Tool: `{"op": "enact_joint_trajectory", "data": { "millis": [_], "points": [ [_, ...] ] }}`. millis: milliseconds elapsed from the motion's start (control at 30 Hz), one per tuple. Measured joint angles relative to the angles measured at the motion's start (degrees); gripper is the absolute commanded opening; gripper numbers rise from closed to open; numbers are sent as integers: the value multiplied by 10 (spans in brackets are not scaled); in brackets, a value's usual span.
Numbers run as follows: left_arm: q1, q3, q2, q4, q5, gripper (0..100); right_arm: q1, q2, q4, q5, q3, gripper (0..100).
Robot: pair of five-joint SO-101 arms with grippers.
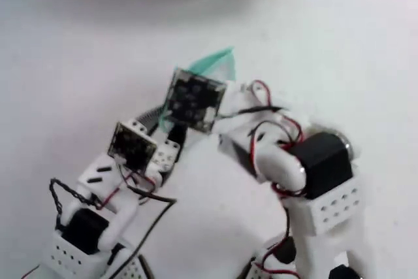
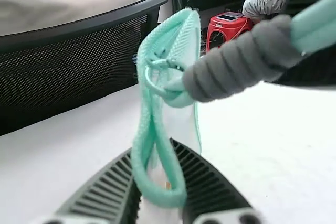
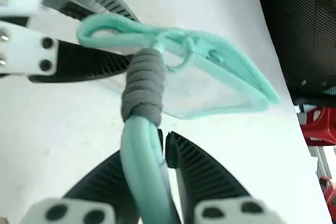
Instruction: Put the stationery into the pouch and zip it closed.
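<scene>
White surface lay open on all sides, far edge well off, mesh chair beyond it. My left fingers were clamped on one end of the mint pouch, held on edge, long axis pointing away toward that far edge. My right fingers were pinched on its zipper pull cord.

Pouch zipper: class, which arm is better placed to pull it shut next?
Right, likely. The right gripper grips the pull cord on the zipper ring; the left gripper clamps the pouch end, steadying it.
</scene>
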Motion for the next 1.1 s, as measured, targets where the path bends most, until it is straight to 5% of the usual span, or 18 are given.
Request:
{"op": "enact_joint_trajectory", "data": {
  "millis": [167, 433, 900, 1100],
  "points": [
    [0, 0, 0, 0, 0, 24, 70, 0, 0, 2, 0, 365],
    [-1, -35, 10, 18, 0, 24, 115, -49, 0, 36, 94, 354],
    [-4, -149, 13, 24, -1, 24, 75, -431, 0, 73, 390, 351],
    [12, -206, 13, 135, -8, 24, 149, -503, -83, 16, 395, 351]
  ]
}}
